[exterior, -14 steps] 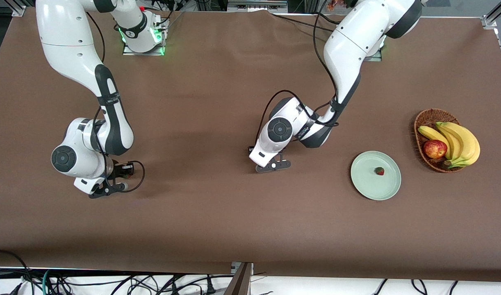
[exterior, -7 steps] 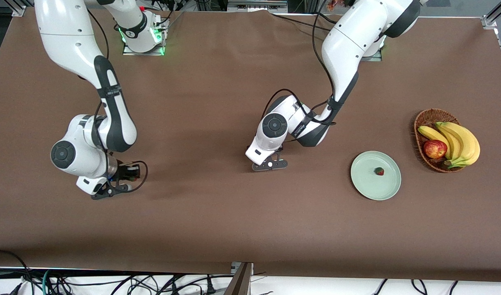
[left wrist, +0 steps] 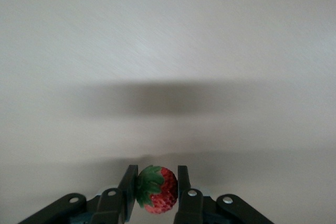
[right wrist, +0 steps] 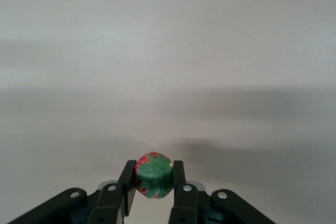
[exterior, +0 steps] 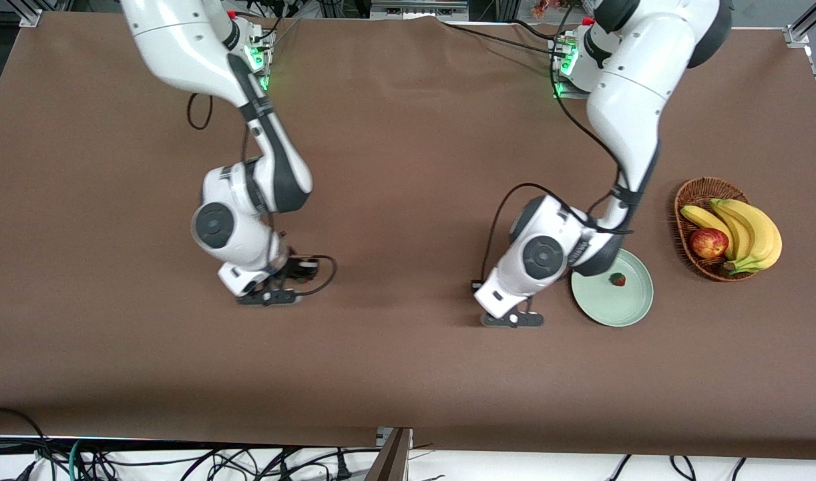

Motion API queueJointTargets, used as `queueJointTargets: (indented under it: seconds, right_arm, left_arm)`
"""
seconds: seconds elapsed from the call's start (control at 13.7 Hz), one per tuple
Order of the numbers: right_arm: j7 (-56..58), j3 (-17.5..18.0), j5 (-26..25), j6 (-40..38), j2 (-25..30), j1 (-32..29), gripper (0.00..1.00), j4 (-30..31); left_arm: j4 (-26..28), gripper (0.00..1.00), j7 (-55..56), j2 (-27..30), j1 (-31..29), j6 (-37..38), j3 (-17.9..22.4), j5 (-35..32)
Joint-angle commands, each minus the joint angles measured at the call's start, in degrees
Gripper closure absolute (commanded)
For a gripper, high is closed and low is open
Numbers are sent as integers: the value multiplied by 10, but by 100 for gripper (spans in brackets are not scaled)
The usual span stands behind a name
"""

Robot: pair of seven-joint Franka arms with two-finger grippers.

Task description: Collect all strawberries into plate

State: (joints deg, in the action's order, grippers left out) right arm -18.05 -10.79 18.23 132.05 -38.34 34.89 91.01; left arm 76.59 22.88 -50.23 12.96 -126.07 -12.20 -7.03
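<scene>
Over the brown table [exterior: 381,133], your left gripper [left wrist: 155,198] and right gripper [right wrist: 152,190] each clamp a strawberry [left wrist: 156,189]; a third strawberry [exterior: 619,279] lies on the plate [exterior: 608,307].

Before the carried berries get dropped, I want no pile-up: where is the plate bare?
The plate is mostly bare: one strawberry lies toward the basket, and the rest is open. The left gripper and right gripper each hold a berry.

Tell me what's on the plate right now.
One strawberry lies on the plate. The left arm covers the plate's rim toward the robots, so that part is hidden. The left gripper and right gripper each hold another strawberry over the table.
</scene>
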Motion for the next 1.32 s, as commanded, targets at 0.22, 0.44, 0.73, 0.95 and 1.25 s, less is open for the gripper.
queueJointTargets:
  seconds: [0.22, 0.44, 0.73, 0.95, 1.25]
  right_arm:
    - [-243, -5, 8, 113, -93, 133, 82, -82]
    - [-295, -5, 8, 176, -126, 168, 82, -82]
    - [-290, -12, -13, 175, -121, 174, 0, -83]
    - [-264, -46, -63, 29, -100, 161, 0, -142]
    - [-30, -96, -58, -164, -58, 97, 0, -220]
  left_arm:
    - [5, 100, -179, 57, -65, 86, 14, -33]
    - [13, 100, -287, 60, -124, 114, 13, -29]
    - [17, 60, -330, 58, -147, 126, 13, -27]
    - [10, 0, -327, 66, -145, 150, 4, -22]
    - [10, 0, -325, 81, -142, 170, -5, 6]
